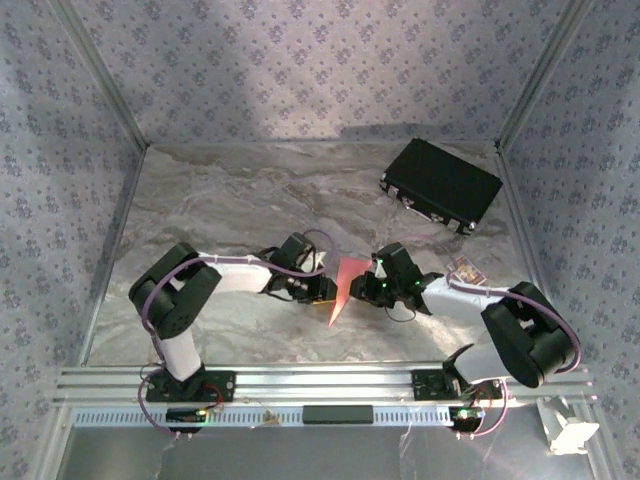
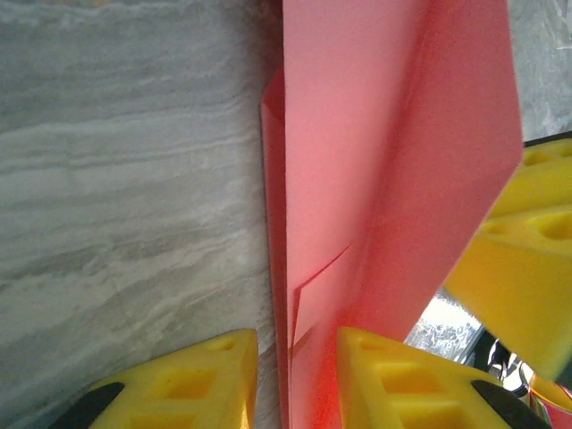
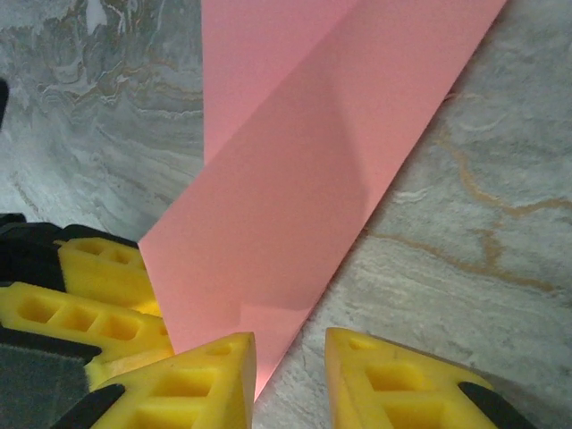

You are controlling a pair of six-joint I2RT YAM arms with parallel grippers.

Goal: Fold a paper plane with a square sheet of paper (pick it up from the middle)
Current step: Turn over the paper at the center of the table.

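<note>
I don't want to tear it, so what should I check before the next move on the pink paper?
1. Pink paper sits inside left tool: ok.
2. Left tool clamped on it: not ok, a gap is visible.
3. Paper tip seated in right tool: cannot tell, it meets one finger's edge.
4. Tools apart in top view: ok.
5. Black case away from the work: ok.
</note>
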